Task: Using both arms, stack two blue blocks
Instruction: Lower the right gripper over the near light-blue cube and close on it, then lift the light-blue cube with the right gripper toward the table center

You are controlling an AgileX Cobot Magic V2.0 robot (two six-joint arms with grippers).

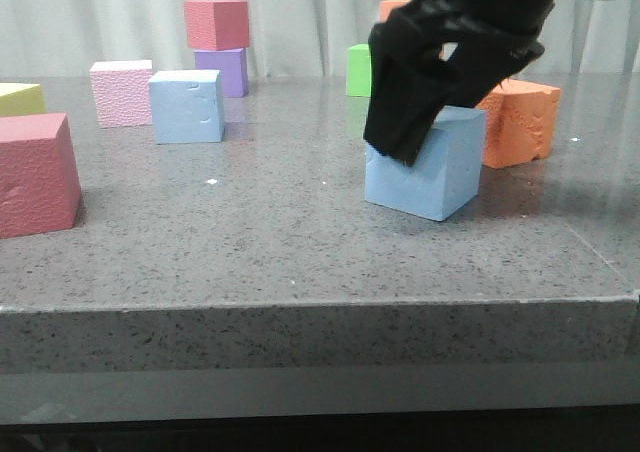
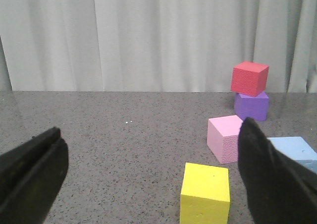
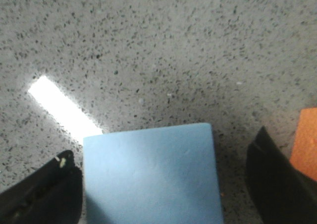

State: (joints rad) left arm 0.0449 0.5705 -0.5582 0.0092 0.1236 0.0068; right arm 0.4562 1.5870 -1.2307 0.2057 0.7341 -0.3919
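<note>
One blue block [image 1: 430, 177] rests on the grey table, slightly turned, right of centre. My right gripper [image 1: 425, 137] is lowered over it, open, one finger on each side. In the right wrist view the block [image 3: 148, 159] lies between the two fingers [image 3: 49, 189]; the one on the light-streak side is right at its face, the other stands apart from it. The second blue block [image 1: 187, 107] stands at the back left and also shows in the left wrist view [image 2: 297, 149]. My left gripper [image 2: 148, 174] is open over bare table and does not appear in the front view.
An orange cube [image 1: 520, 122] sits close behind the right gripper, with a green cube [image 1: 360, 70] further back. A pink cube [image 1: 122, 93], a red cube [image 1: 216, 24] on a purple one [image 1: 225, 70], a yellow cube [image 2: 205, 192] and a big red cube [image 1: 35, 172] fill the left.
</note>
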